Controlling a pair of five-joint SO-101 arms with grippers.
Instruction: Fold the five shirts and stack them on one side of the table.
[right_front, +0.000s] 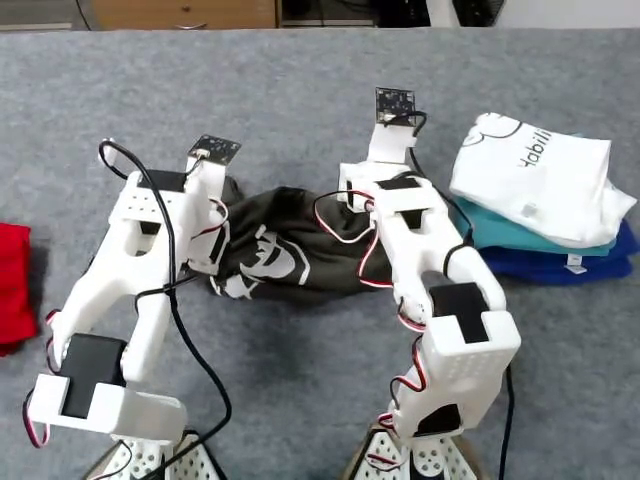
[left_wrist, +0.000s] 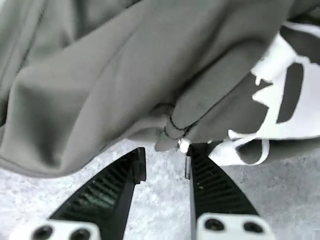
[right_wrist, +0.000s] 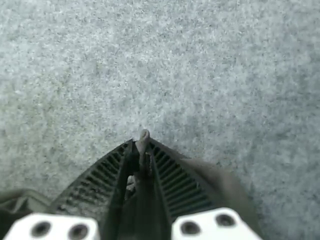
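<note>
So the left pincer sits spread apart by a fold of the crumpled black fabric shirt with white print, and the right pincer is clamped tight on its edge.

We see a black shirt carrying a white graphic print; up close its cloth reads as dark charcoal. The desk is grey with a fine pale speckle all over. A white shirt bears dark lettering, a teal shirt shows beneath it, and a deep blue shirt with a small white label is lowest. A red shirt is plain, with no print. Both the left arm and the right arm have white shells, black motor blocks and red, black and white wires. The left jaws and right jaws are black with ribbed inner faces.
</note>
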